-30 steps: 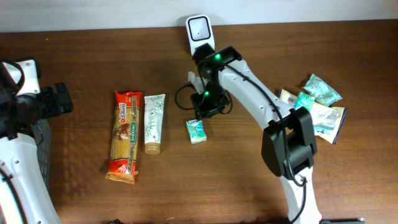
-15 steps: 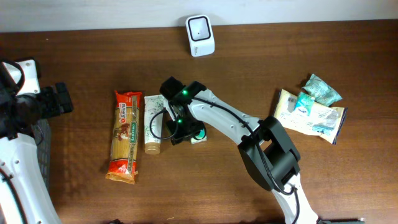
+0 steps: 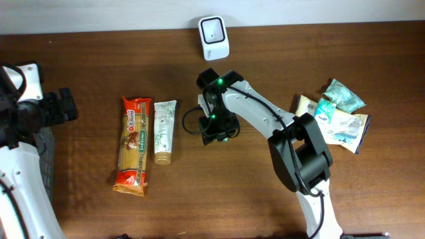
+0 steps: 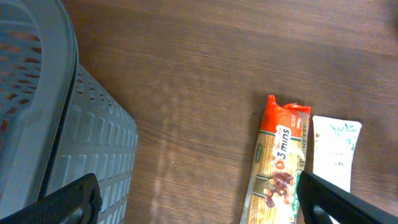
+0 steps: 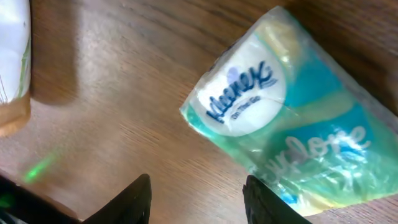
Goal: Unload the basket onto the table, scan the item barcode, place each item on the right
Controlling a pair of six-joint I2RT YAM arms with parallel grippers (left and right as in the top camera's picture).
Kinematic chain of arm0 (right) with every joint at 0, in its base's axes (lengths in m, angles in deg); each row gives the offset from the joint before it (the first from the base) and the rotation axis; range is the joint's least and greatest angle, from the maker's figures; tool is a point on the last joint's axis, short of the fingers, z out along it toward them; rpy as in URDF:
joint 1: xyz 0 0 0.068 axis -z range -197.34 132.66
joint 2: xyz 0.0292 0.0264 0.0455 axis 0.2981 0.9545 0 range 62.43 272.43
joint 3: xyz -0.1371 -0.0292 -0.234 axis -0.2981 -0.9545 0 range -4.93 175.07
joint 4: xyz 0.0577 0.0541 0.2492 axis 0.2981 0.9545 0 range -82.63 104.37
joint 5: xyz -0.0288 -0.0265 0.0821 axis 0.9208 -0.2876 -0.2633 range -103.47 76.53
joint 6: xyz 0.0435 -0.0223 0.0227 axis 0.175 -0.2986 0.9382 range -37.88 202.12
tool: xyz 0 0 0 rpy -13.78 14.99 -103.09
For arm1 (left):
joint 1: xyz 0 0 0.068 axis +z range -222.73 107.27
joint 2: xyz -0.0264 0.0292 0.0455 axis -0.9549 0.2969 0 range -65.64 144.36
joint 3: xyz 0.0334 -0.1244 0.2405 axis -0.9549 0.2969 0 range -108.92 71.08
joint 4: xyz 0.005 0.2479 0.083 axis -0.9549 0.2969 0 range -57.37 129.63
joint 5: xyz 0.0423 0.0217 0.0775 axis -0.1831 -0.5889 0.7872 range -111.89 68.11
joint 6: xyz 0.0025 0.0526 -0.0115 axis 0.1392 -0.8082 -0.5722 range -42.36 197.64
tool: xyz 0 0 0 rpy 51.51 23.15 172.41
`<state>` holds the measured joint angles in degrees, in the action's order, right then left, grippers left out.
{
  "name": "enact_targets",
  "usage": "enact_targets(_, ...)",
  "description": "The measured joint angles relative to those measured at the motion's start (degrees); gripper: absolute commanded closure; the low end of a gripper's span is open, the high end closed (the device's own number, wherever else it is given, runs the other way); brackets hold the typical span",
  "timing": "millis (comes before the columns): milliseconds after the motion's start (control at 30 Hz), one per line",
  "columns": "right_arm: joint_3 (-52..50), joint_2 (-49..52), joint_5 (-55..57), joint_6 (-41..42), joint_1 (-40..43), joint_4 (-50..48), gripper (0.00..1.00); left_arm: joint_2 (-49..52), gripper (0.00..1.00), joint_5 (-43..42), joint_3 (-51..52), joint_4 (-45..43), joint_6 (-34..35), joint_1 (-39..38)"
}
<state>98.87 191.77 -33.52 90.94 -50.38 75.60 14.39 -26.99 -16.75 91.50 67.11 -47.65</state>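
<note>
Under right gripper, tissue pack, partly cropped.

Left of the cream tube, the pasta packet lies just beside it, leaving only a thin slot. Farther left, bare table runs to the grey basket. Right of the tube, a strip of bare wood reaches the right gripper, which hangs with its fingers apart by the tissue pack, and its arm bars the way toward the packet pile.
</note>
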Motion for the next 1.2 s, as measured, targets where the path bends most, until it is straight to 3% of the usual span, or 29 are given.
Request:
enact_targets(233, 9.75, -0.24, 0.76, -4.09, 3.78, 2.84, 0.45, 0.00, 0.01, 0.00, 0.00, 0.00, 0.00, 0.00)
enact_targets(400, 10.03, 0.09, -0.50, -13.38, 12.31, 2.49, 0.47, 0.00, 0.01, 0.00, 0.00, 0.00, 0.00, 0.00)
enact_targets(567, 10.03, 2.14, -3.69, -19.10, 12.26, 2.40, 0.47, 0.00, 0.01, 0.00, 0.00, 0.00, 0.00, 0.00)
enact_targets(1200, 9.53, 5.31, -5.11, -20.76, 12.26, 5.46, 0.47, 0.00, 0.01, 0.00, 0.00, 0.00, 0.00, 0.00)
